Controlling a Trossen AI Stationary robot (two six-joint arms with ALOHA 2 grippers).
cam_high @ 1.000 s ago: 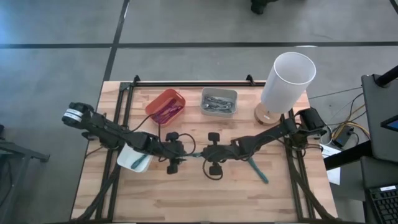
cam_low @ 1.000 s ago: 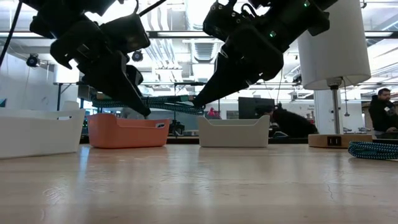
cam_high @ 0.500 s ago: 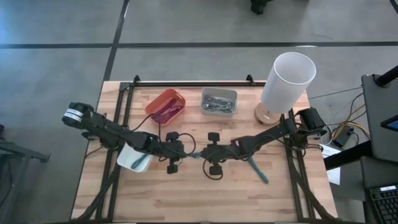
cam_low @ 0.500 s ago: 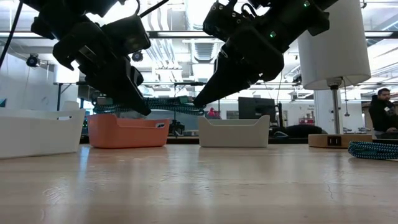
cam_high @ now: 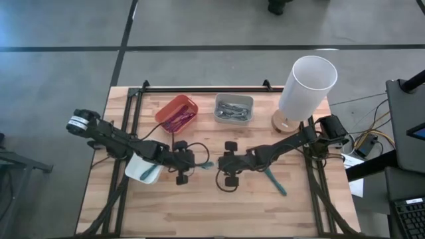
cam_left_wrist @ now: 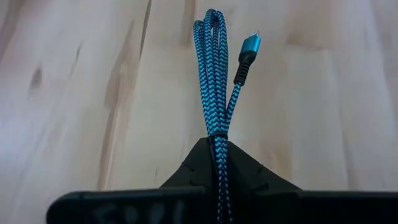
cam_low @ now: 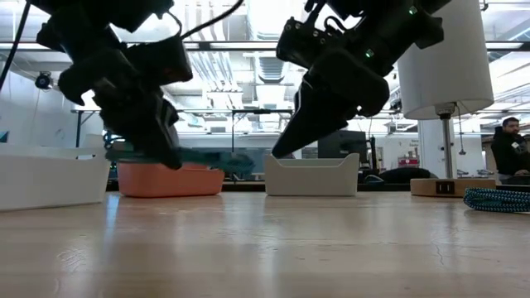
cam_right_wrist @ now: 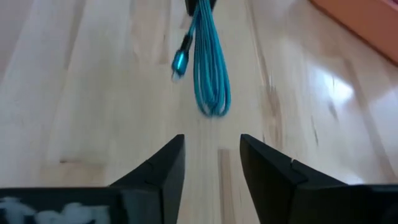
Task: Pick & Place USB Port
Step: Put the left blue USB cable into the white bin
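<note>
Wooden table [cam_high: 199, 206] under bright workshop lights, and at its middle the left gripper [cam_left_wrist: 216, 163] is pinched tight on the folded blue USB cable [cam_left_wrist: 215, 74], holding it clear of the boards, while the right gripper [cam_right_wrist: 211, 155] faces it just beside, fingers spread and empty. This looks like the handover done, so next call is carrying the cable to a bin. Farther back sit the orange bin [cam_high: 177, 111] and grey bin [cam_high: 234, 108]; which one is meant I can't tell, and the white bin [cam_high: 144, 168] is half hidden under the left arm.

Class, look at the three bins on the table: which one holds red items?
The orange bin at the back left holds them. The grey bin beside it holds grey metal pieces, and the white bin sits under the left arm with something teal inside.
</note>
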